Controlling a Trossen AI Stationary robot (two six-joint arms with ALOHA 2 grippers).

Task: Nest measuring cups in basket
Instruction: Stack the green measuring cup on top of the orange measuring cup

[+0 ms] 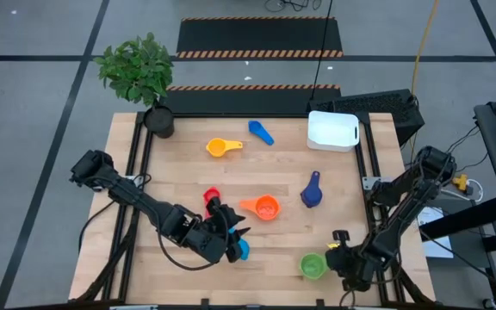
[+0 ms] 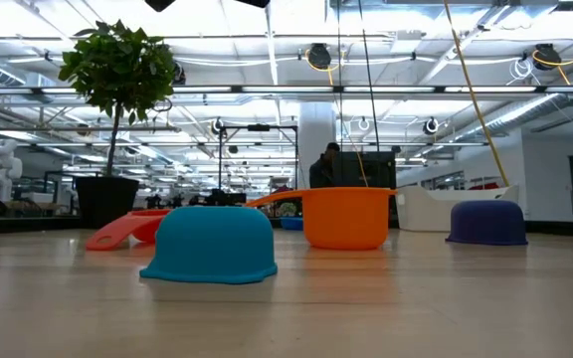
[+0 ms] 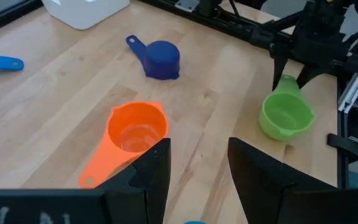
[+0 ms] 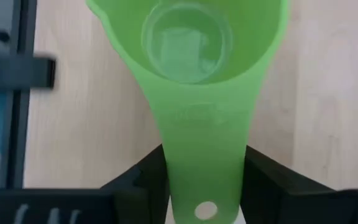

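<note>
Several measuring cups lie scattered on the table. The green cup (image 1: 313, 265) is open side up near the near right corner, and my right gripper (image 1: 331, 257) is shut on it. My left gripper (image 3: 197, 168) is open and empty high above the upturned light blue cup (image 1: 242, 251), which rests on its rim (image 2: 209, 268). The orange cup (image 3: 137, 127) stands upright just past my left fingers. The red cup (image 1: 211, 197), navy cup (image 1: 312, 191), yellow cup (image 1: 222, 147) and mid blue cup (image 1: 261, 132) lie apart. The white basket (image 1: 332, 130) sits at the far right. My right gripper holds the green cup by its flat handle (image 4: 204, 162), pinched between the two fingers across its width near the free end. The fingers (image 3: 277, 67) come from the table's right side, slanting down, along the handle. The cup's bowl (image 3: 284, 118) is held upright just above the table.
A dark plant pot (image 1: 158, 119) with a leafy plant stands at the far left corner. Black frame rails (image 1: 370, 164) run along the table's right side, close to my right arm. Bare wood shows between the orange cup and the green cup (image 3: 222, 106).
</note>
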